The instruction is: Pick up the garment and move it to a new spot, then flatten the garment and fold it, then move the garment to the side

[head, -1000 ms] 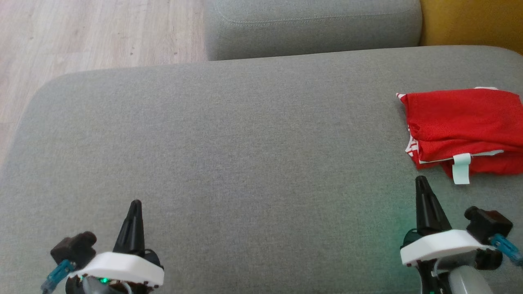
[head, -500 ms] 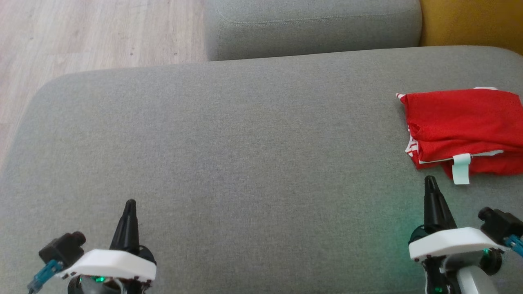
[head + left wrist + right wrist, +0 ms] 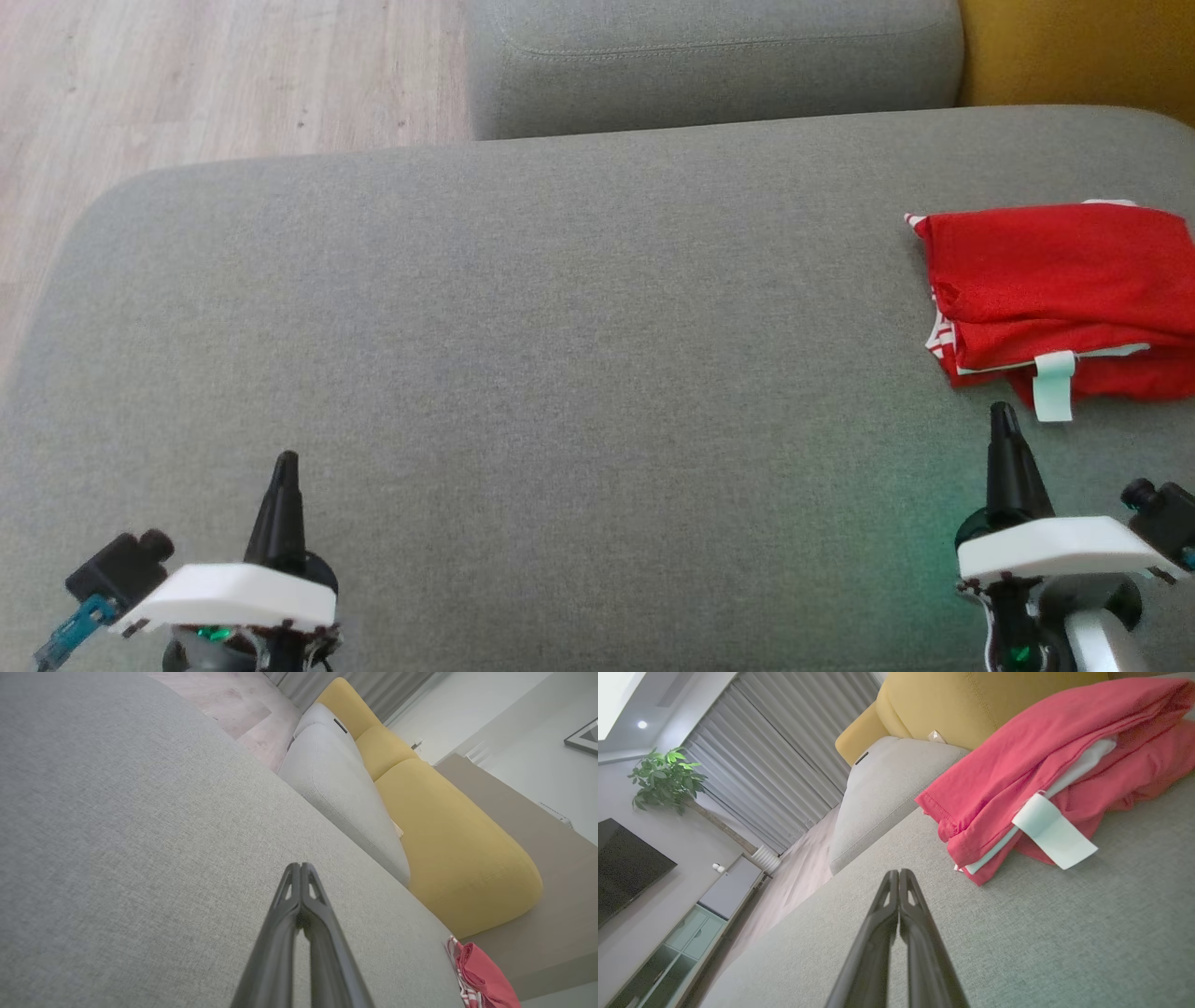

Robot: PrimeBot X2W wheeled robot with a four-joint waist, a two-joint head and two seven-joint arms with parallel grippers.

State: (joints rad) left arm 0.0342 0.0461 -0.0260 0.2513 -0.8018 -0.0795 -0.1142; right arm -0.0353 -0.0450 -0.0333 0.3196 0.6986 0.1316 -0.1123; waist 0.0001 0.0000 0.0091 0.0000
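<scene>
Folding appears done: the red fabric garment [image 3: 1055, 280] lies folded at the right side of the grey woven sofa cushion [image 3: 560, 355]. Left gripper [image 3: 285, 464] and right gripper [image 3: 1002, 413] are both closed and empty, so little seems left.

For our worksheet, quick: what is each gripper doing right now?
Left gripper: closed, holding nothing.
Right gripper: closed, holding nothing, just short of the red garment.

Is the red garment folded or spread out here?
Folded: the red garment lies as a compact bundle on the grey cushion, stacked layers visible at its edge.
</scene>
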